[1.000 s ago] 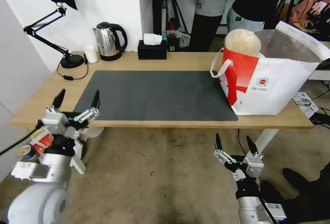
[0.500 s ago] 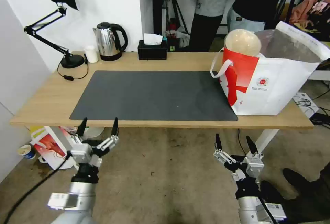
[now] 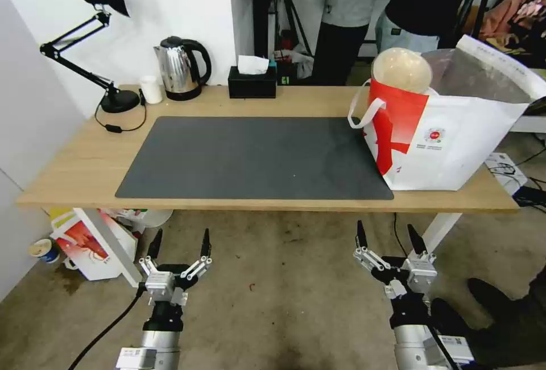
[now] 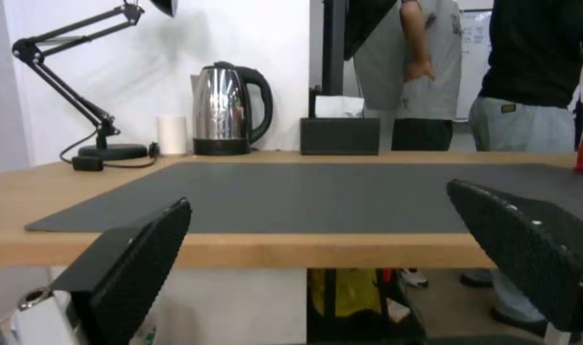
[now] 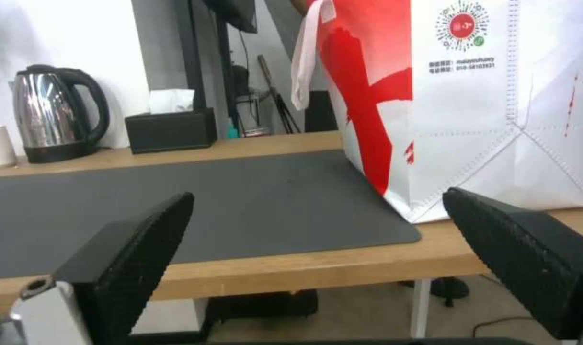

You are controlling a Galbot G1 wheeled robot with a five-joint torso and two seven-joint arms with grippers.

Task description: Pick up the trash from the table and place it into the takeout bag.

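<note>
Both tools spread wide — below table

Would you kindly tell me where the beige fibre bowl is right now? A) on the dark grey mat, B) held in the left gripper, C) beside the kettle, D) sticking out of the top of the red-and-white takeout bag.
D: the beige fibre bowl pokes up out of the open top of the takeout bag at the table's right end, while the left gripper and right gripper hang open and empty below the table's front edge.
</note>
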